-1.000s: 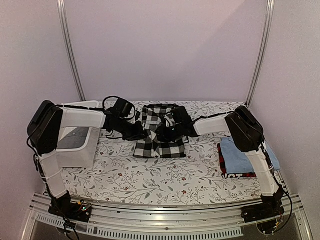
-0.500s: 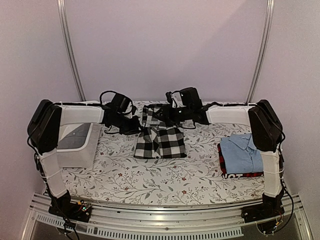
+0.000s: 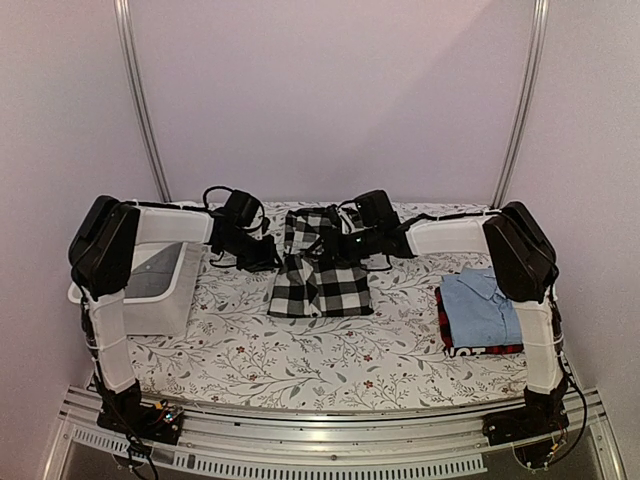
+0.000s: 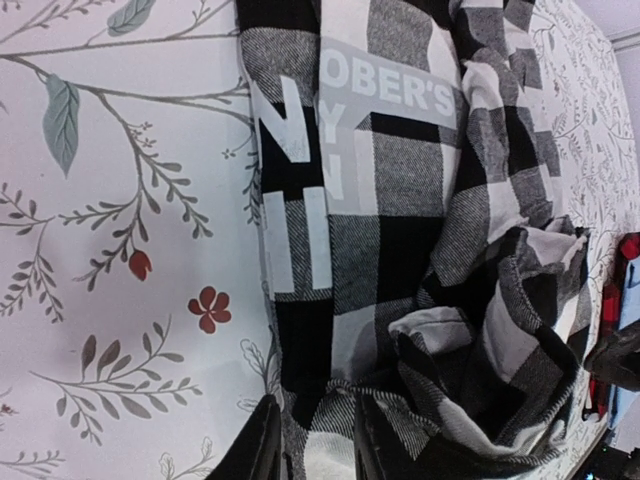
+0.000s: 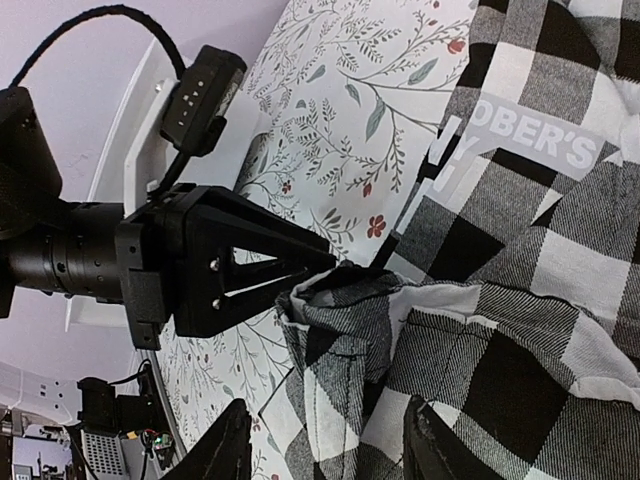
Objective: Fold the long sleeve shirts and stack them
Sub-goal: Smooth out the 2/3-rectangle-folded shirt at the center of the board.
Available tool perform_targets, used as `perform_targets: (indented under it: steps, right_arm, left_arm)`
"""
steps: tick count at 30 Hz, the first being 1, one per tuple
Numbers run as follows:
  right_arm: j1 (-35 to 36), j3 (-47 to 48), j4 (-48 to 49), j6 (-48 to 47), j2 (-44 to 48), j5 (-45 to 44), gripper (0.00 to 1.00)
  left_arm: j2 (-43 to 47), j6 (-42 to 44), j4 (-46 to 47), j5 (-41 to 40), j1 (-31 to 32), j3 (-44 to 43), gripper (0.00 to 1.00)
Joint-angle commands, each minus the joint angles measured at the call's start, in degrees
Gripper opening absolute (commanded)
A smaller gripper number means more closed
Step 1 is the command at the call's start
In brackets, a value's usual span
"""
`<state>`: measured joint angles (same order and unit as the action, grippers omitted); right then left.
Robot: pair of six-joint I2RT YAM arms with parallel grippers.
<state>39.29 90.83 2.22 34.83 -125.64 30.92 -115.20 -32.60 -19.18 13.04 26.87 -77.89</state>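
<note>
The blue shirt (image 3: 480, 305) lies folded on the red-and-black shirt (image 3: 485, 350) at the right of the counter (image 3: 250, 350). The checked shirt (image 3: 322, 285) in the middle is only half folded. The left gripper (image 4: 312, 440) is at its edge with its jaws part open, and the right gripper (image 5: 330, 450) has its jaws released.

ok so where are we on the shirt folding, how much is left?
Done: the light blue shirt lies folded on top of the red-and-black shirt at the right. In hand: the checked shirt, in the middle, partly folded and bunched at its far end; the left gripper is part open at its edge, the right gripper hangs open over it. To do: finish that fold and add it to the stack.
</note>
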Motion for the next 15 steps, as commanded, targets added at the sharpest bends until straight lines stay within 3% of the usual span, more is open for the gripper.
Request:
perform_targets:
  steps: [1,9,15]
  right_arm:
    - [1.14,4.17,-3.36,-1.79,-4.07,2.83,0.5]
    - [1.58,7.38,-3.26,-1.23,-7.18,3.81,0.37]
    - [1.57,6.71,-3.51,-1.16,-5.71,0.03,0.03]
  left_arm:
    - [2.22,0.08,0.22,-0.3,-0.11,1.08,0.26]
    - [4.72,0.17,-0.42,-0.14,-0.23,2.54,0.26]
    - [7.02,-0.42,-0.59,0.82,-0.08,3.45,0.26]
